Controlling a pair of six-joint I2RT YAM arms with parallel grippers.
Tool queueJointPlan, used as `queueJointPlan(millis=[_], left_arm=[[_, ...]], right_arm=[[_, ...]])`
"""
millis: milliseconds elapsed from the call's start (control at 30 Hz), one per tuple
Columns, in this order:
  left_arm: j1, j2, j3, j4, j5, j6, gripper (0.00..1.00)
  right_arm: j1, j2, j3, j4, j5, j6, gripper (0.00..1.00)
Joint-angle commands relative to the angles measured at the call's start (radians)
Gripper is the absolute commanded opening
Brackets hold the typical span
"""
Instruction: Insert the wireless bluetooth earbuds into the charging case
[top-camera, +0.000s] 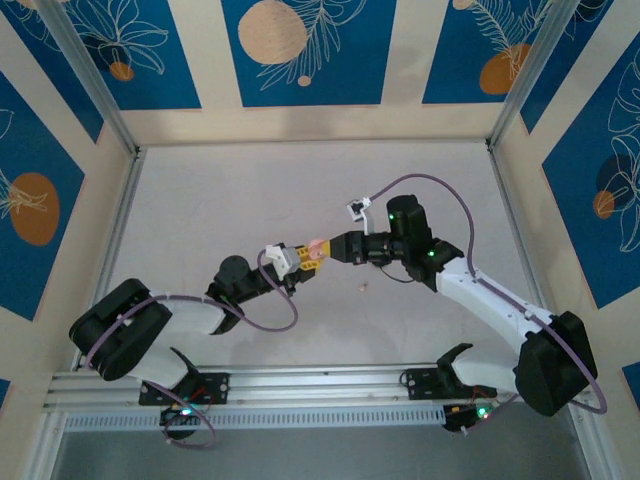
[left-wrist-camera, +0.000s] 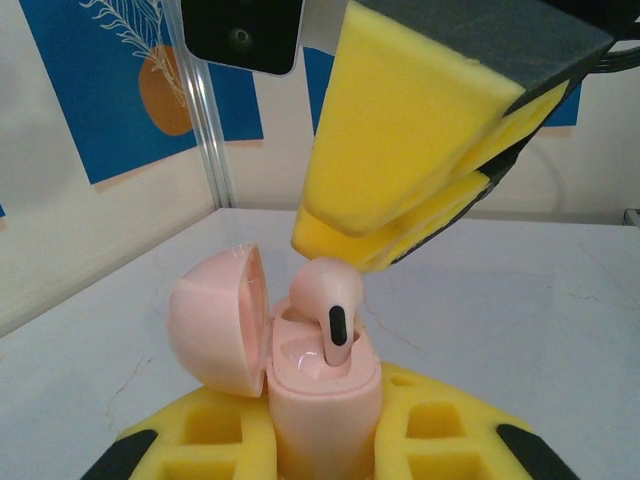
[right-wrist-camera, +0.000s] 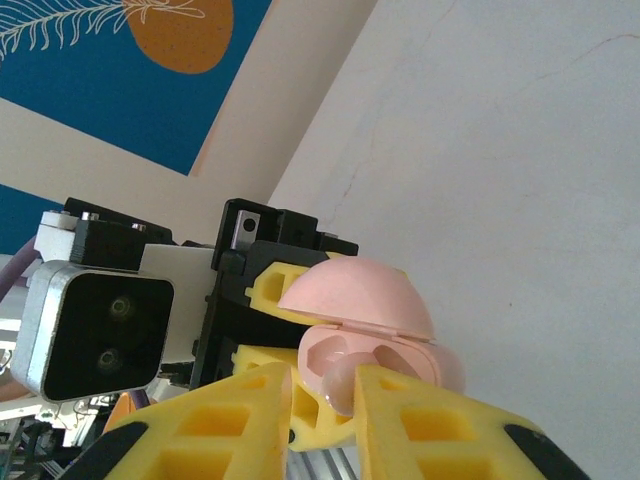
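A pale pink charging case (left-wrist-camera: 322, 400) stands upright with its domed lid (left-wrist-camera: 215, 320) swung open to the left. My left gripper (left-wrist-camera: 322, 435) is shut on its body. One pale pink earbud (left-wrist-camera: 328, 295) has its stem down in the case's right socket and its head sticks up. My right gripper (right-wrist-camera: 326, 400) hovers over the case (right-wrist-camera: 400, 352) with a narrow gap between its fingers. The earbud's head (right-wrist-camera: 345, 385) shows in that gap, against one pad only. In the top view both grippers (top-camera: 306, 256) (top-camera: 331, 248) meet mid-table at the case (top-camera: 316, 246). A tiny pale piece (top-camera: 364, 286) lies on the table just right of them, too small to make out.
An aluminium rail (top-camera: 320, 385) runs along the near table edge by the arm bases. Frame posts (top-camera: 95, 85) and blue patterned wall panels close in the table on three sides. A purple cable (top-camera: 440, 185) loops above the right arm.
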Motion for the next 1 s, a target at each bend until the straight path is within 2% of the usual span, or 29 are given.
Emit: queueJointPlan(millis=[0,967], left_arm=[[-0.005,-0.029,0.007,0.016,0.011,0.012,0.13],[-0.005,-0.047,0.003,-0.008,0.015,0.018,0.13]], right_arm=[[0.000,0.017,0.031,0.009,-0.036,0.005,0.22],[0.017,0.081,0.075,0.007,-0.118,-0.026,0.21]])
